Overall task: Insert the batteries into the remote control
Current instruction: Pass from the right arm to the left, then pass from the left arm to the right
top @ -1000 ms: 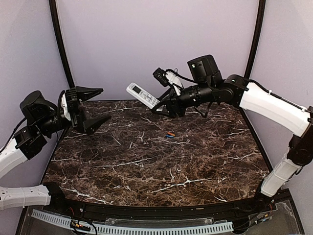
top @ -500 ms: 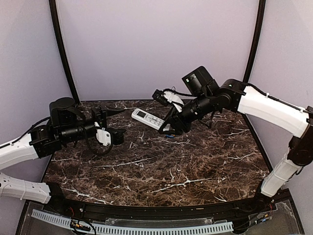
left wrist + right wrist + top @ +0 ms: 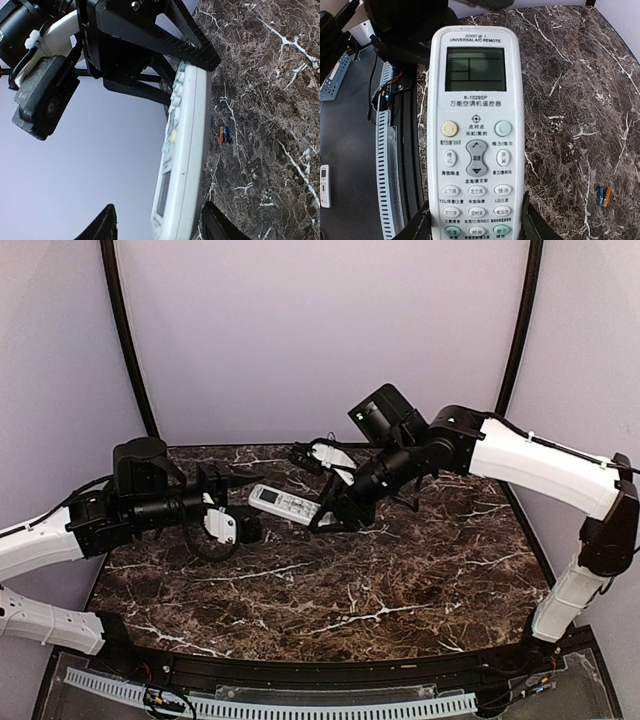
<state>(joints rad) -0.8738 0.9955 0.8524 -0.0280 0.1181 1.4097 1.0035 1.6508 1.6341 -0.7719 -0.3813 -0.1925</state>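
Note:
The white remote control (image 3: 283,503) is held above the marble table, buttons up, screen end toward the left arm. My right gripper (image 3: 322,512) is shut on its button end; the right wrist view shows the fingers clamping both long edges (image 3: 475,225) of the remote (image 3: 476,100). My left gripper (image 3: 243,502) is open, and the screen end of the remote (image 3: 185,150) sits between its fingers (image 3: 161,222), with a gap on one side. The orange and blue batteries (image 3: 224,134) lie side by side on the table, also in the right wrist view (image 3: 604,196). They are hidden in the top view.
The dark marble table (image 3: 350,590) ends at a front edge with a white slotted strip (image 3: 300,705). Black frame poles (image 3: 125,340) and purple walls stand at the back and sides.
My right arm lowered the remote and carried it toward the front of the table. My left arm swung in from the far left, and its open fingers now straddle the remote's screen end.

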